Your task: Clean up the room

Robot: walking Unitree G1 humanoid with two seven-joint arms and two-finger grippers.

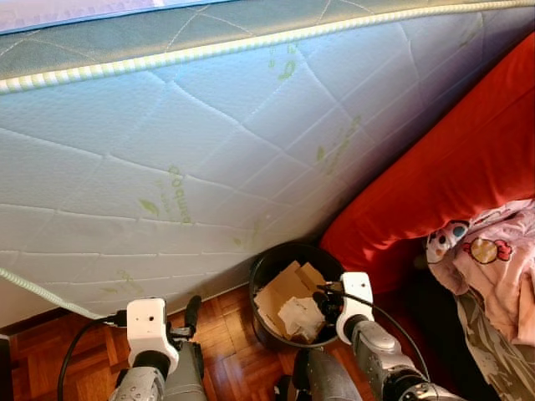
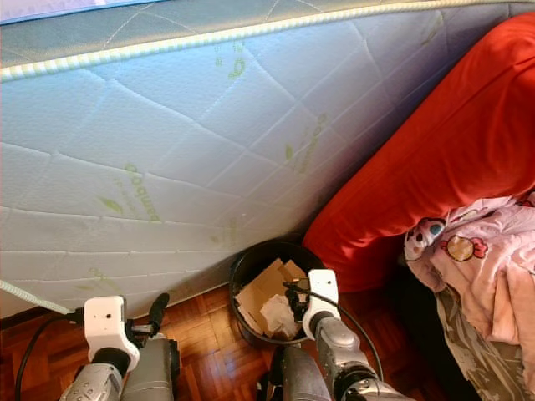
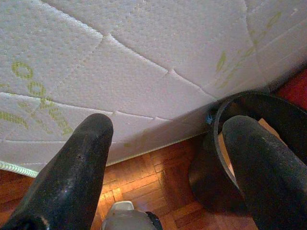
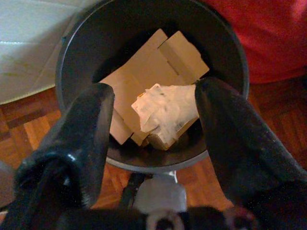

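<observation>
While a white quilted mattress (image 1: 209, 142) leans on its side across most of the head views, a black round bin (image 1: 294, 294) stands on the parquet floor (image 1: 226, 326) at its foot, just beside a red sofa cushion (image 1: 451, 167). Inside the bin lie folded pieces of brown cardboard (image 4: 153, 67) and, on top of them, a crumpled wad of pale paper (image 4: 168, 112).

The right pincer (image 4: 153, 120) hangs above the bin's near rim, its two black fingers (image 4: 81, 139) spread wide apart with the paper wad seen between them but below, lying in the bin and not pinched.

The left pincer (image 3: 165, 158) is held low over the floor to the left of the bin, well apart from it in the head views. Its fingers (image 3: 72, 172) are likewise spread, holding nothing, and point toward the mattress foot and the bin's side.

At the right edge, a pink printed cloth (image 1: 497, 267) is heaped on the sofa below the red cushion.
</observation>
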